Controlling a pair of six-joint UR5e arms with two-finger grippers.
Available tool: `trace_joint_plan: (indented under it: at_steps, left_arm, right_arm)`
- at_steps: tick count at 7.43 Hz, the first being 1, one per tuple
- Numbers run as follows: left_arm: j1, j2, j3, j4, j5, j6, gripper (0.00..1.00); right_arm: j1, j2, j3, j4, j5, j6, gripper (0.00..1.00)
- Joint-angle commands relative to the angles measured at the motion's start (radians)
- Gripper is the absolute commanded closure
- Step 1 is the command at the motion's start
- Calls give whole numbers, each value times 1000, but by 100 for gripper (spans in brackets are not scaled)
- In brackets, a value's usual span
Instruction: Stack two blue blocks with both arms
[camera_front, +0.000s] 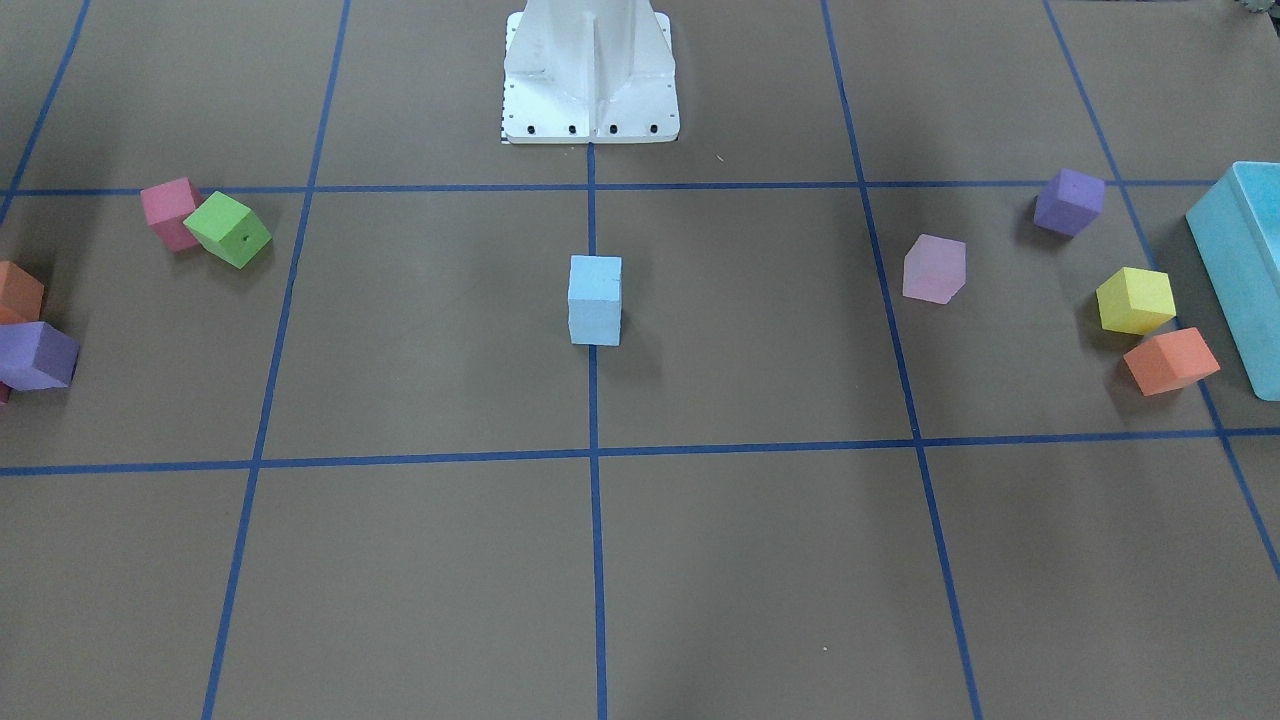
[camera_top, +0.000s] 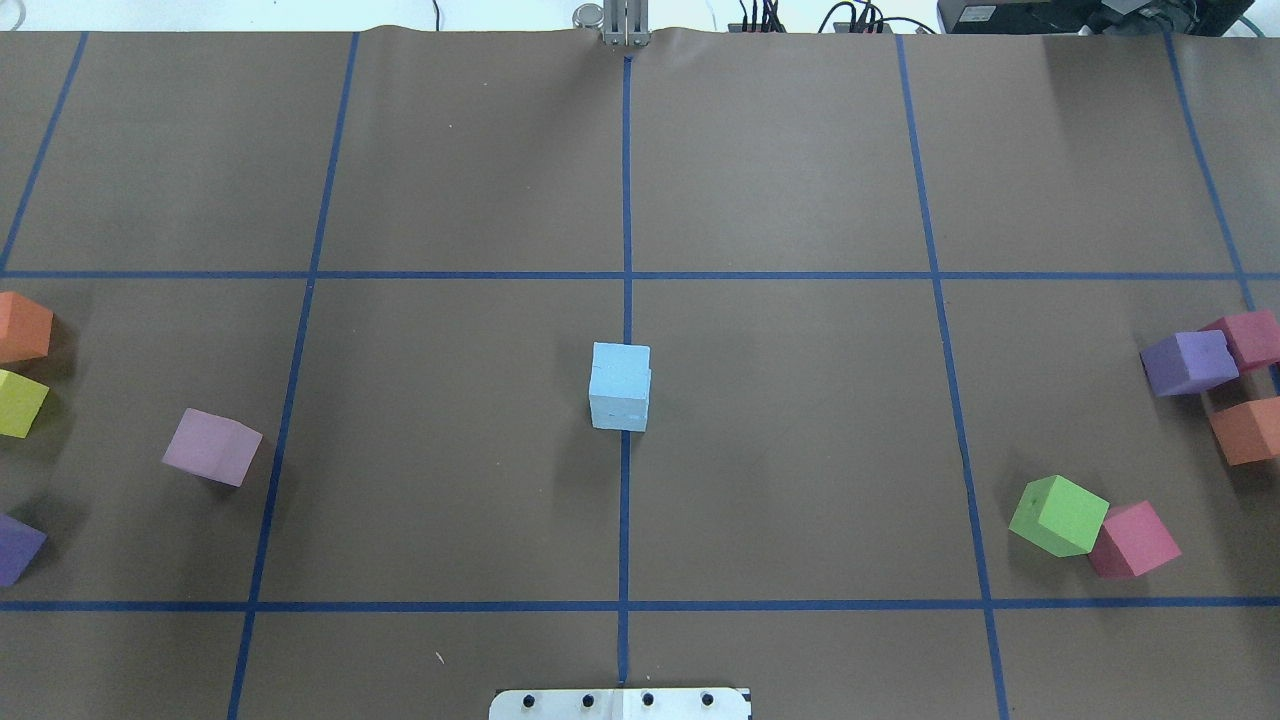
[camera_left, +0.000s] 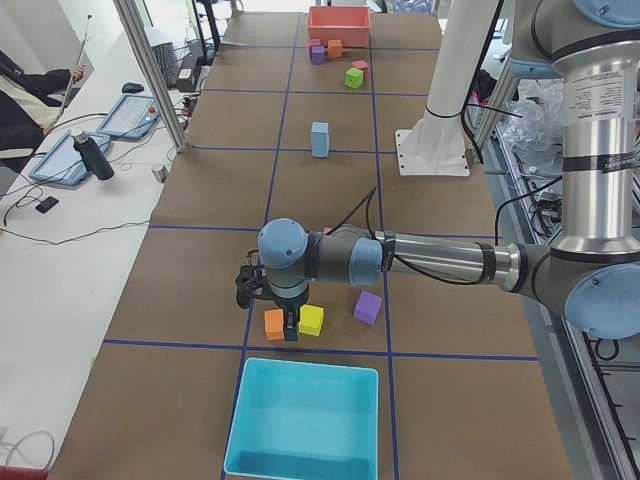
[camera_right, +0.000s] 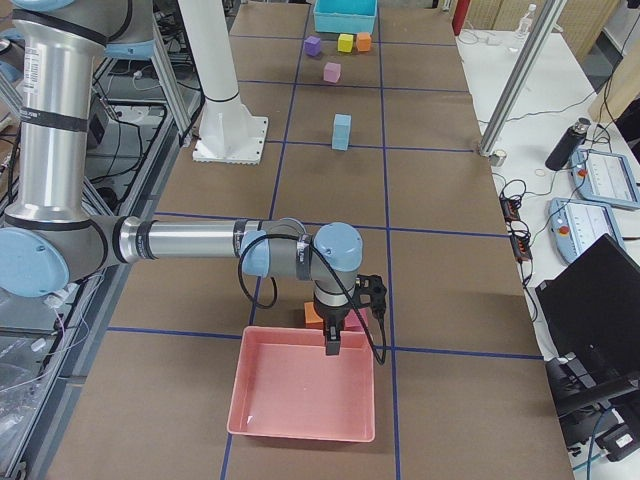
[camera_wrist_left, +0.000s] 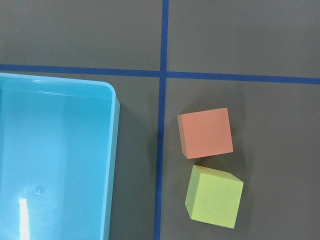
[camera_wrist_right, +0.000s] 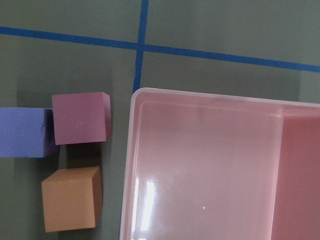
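Big brown paper-covered table (camera_top: 800, 450), blue tape grid all over it. The grey-and-silver left arm (camera_left: 430, 262) reaches low across the middle of the left side view. The right arm (camera_right: 190, 240) does likewise in the right side view. The left gripper (camera_left: 290, 328) hangs just above the turquoise plastic box (camera_left: 300, 420), and I can't tell whether it's open or closed. The right gripper (camera_right: 333, 340) hangs at the rim of the pink plastic tray (camera_right: 300, 395), and again I can't tell. An orange foam cube (camera_left: 273, 322) and a yellow foam cube (camera_left: 311, 320) flank the left gripper. Dead centre of the overhead frame stand the two pale sky-blue foam cubes (camera_top: 620, 386), one stacked on the other, on the tape line.
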Motion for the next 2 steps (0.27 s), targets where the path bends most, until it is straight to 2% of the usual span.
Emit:
trace_joint_plan:
  at_steps: [1, 2]
  left_arm:
    - [0, 0, 0, 1, 0, 0, 2]
    - [0, 0, 0, 1, 0, 0, 2]
  right_arm:
    - [0, 0, 0, 0, 0, 0, 0]
    - [0, 0, 0, 0, 0, 0, 0]
